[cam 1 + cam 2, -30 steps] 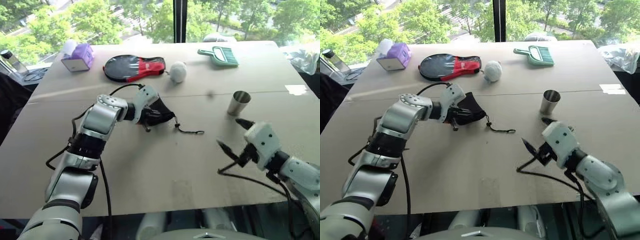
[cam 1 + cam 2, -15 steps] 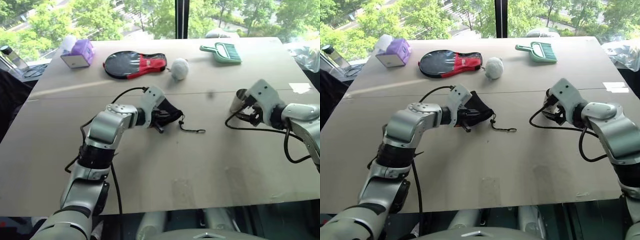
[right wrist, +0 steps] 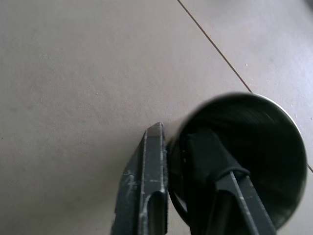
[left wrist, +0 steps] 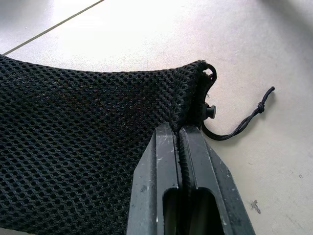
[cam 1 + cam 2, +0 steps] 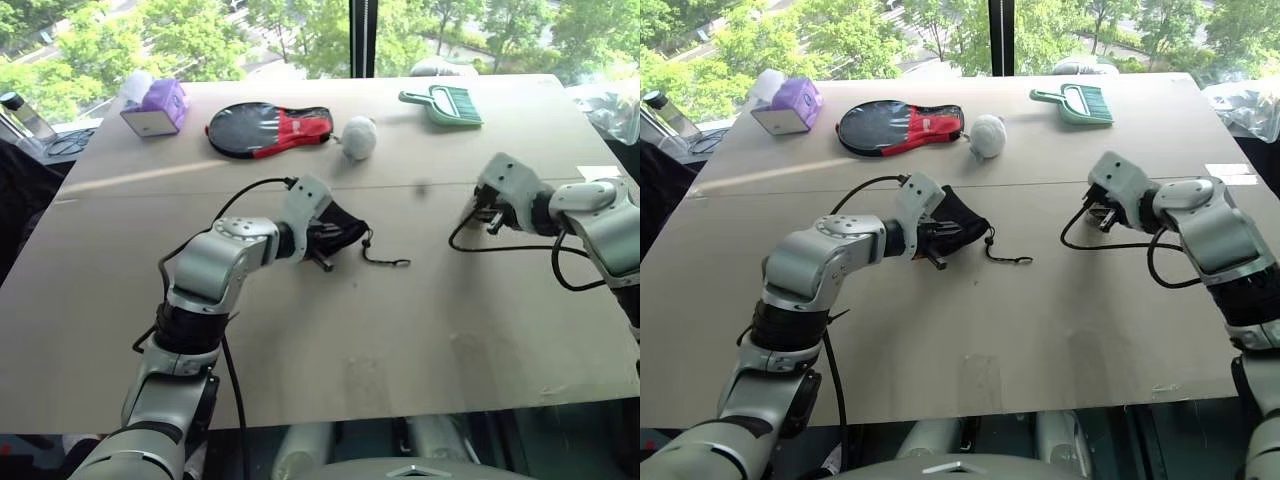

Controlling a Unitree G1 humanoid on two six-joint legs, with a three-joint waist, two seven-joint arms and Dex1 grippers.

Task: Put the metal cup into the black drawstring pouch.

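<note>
The black drawstring pouch (image 5: pixel 347 224) lies on the table left of centre, its thin cord (image 5: pixel 386 260) trailing to the right. My left gripper (image 4: pixel 177 130) is shut on the mesh edge at the pouch's mouth (image 4: pixel 193 93). The metal cup (image 3: pixel 266 125) stands upright at the table's right side. My right gripper (image 3: pixel 176 135) is closing on its rim, one finger inside the cup and one outside. From the head views the right gripper (image 5: pixel 486 210) covers most of the cup.
A black-and-red paddle case (image 5: pixel 268 130), a white ball (image 5: pixel 358 138) and a green hand brush (image 5: pixel 443 104) lie along the table's far side. A purple box (image 5: pixel 157 108) sits at the far left. A seam (image 5: pixel 420 182) crosses the brown tabletop.
My right gripper swung forward from the table's near right edge to the cup and is closing on its rim. The left gripper kept its grip on the pouch, barely moving.
</note>
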